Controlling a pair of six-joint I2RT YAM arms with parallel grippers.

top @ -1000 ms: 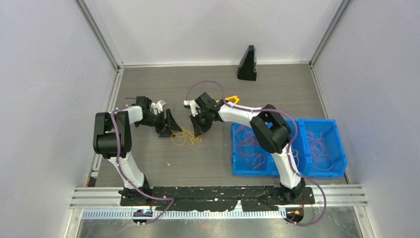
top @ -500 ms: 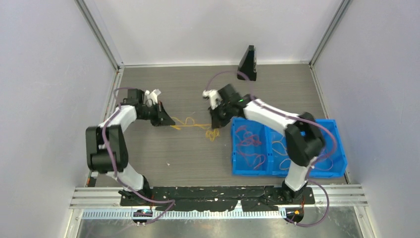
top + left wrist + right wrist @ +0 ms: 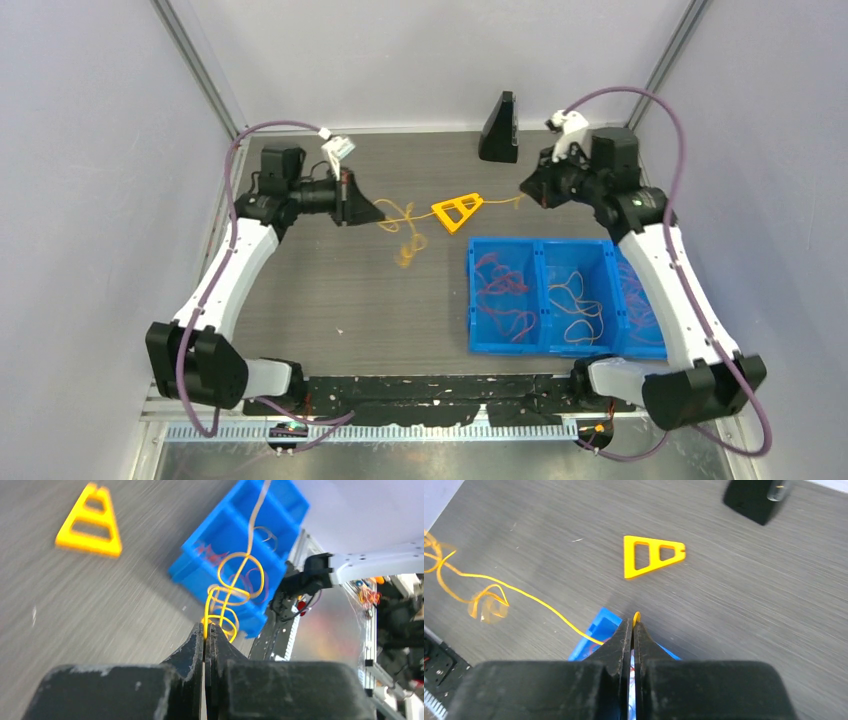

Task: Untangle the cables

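A thin yellow-orange cable (image 3: 408, 243) is stretched across the back of the table between my two grippers. It hangs in loose loops near the left end and passes over the yellow triangular frame (image 3: 457, 210). My left gripper (image 3: 375, 213) is shut on one end; in its wrist view the cable's coils (image 3: 227, 595) spring from the fingertips (image 3: 206, 628). My right gripper (image 3: 522, 192) is shut on the other end, with a small loop of the cable (image 3: 637, 616) poking out at its tips (image 3: 634, 623). More red and orange cables (image 3: 500, 295) lie in the blue bin (image 3: 540, 241).
The blue bin has three compartments and stands at the right front. A black wedge-shaped block (image 3: 500, 128) stands at the back wall, just left of the right gripper. White walls and metal rails close in the table on three sides.
Both arms have swung apart and toward the back, pulling the yellow-orange tangle out into a long strand. The left gripper has shut on it. The yellow triangle now lies uncovered.
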